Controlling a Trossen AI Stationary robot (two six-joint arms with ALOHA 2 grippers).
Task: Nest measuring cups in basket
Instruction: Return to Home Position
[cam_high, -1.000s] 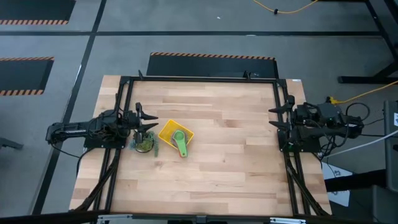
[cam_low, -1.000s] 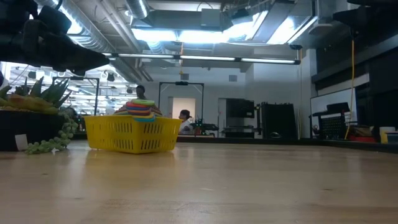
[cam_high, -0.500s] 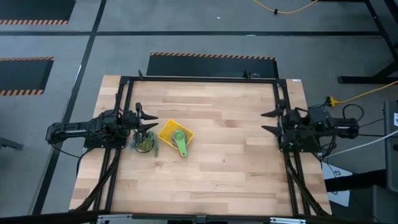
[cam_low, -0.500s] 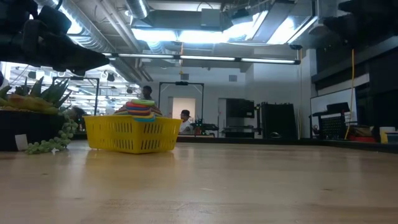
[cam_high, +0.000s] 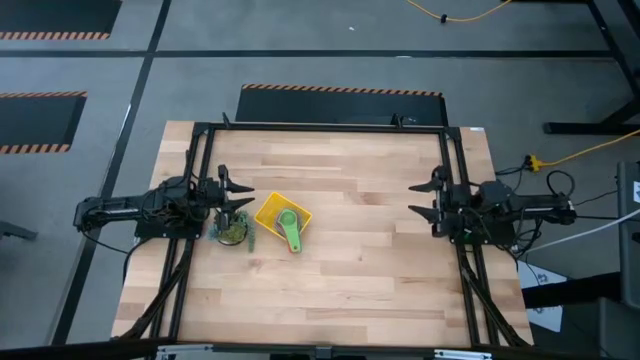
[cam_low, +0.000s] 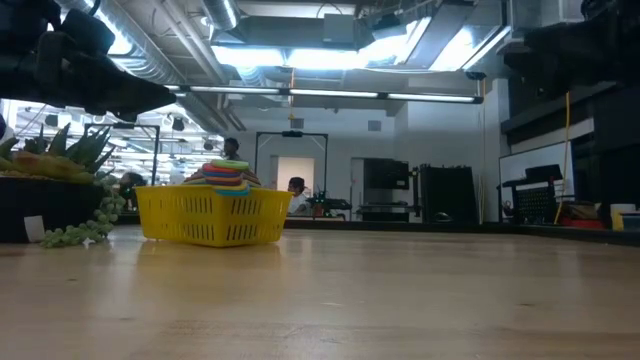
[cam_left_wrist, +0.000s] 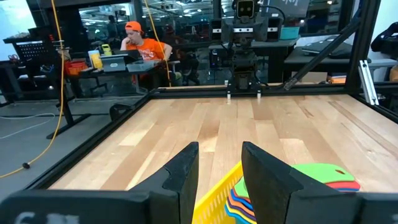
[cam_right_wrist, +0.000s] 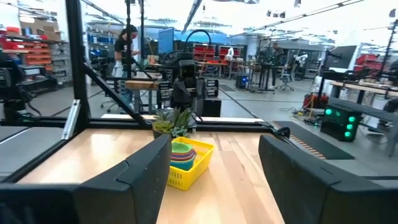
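Change: right gripper (cam_high: 416, 198) has shifted toward 9 o'clock; fingers released, empty.
Left gripper (cam_high: 246, 197): fingers released.
Stacked plastic measuring cups (cam_high: 288, 221): in rectangular bright-yellow plastic basket (cam_high: 267, 212); green top handle's long axis points 6 o'clock.

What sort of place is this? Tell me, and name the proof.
Probably a robotics lab in an industrial hall: hazard-striped floor markings, exposed ceiling ducts with strip lights, and a person at a cluttered desk beyond the table.

Light wooden plank counter (cam_high: 340, 220) is ringed by a black metal frame (cam_high: 320, 128). Small spiky green plant (cam_high: 231, 231) is set near its left edge. Person in orange shirt and cap (cam_left_wrist: 142, 46) is seated at a desk beyond.
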